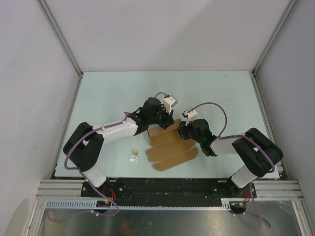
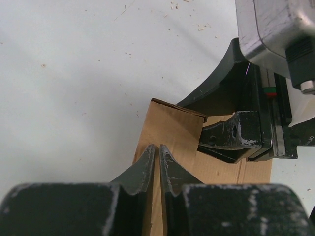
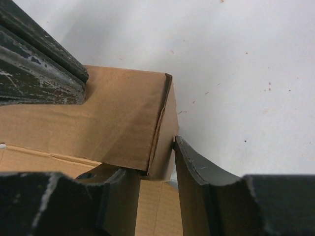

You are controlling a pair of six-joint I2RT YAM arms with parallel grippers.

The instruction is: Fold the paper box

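At the middle of the surface (image 1: 147, 93), just ahead of the two arm bases, the box (image 1: 172, 151) lies half made, with its near flaps flat and its far part raised into a wall. The left claw (image 2: 156, 151) is closed to a slit on the top edge of that wall, and cardboard shows between its fingers. The right claw (image 3: 150, 158) straddles the wall's end corner, one finger inside under the fold and the other pressed on the outside. It is not clamped on the short end panel.

The step in hand seems to be squaring this corner. To do it well, the left pinch should act as a firm anchor that keeps the wall upright while the right claw turns the end panel about its scored line rather than dragging it sideways. The crease at the corner already looks ragged in the right wrist view, so a slow, small rotation is safer than a hard push, which might tear or buckle it. The base should stay flat on the surface. The claws sit close together, so each should move only a little to avoid knocking the other
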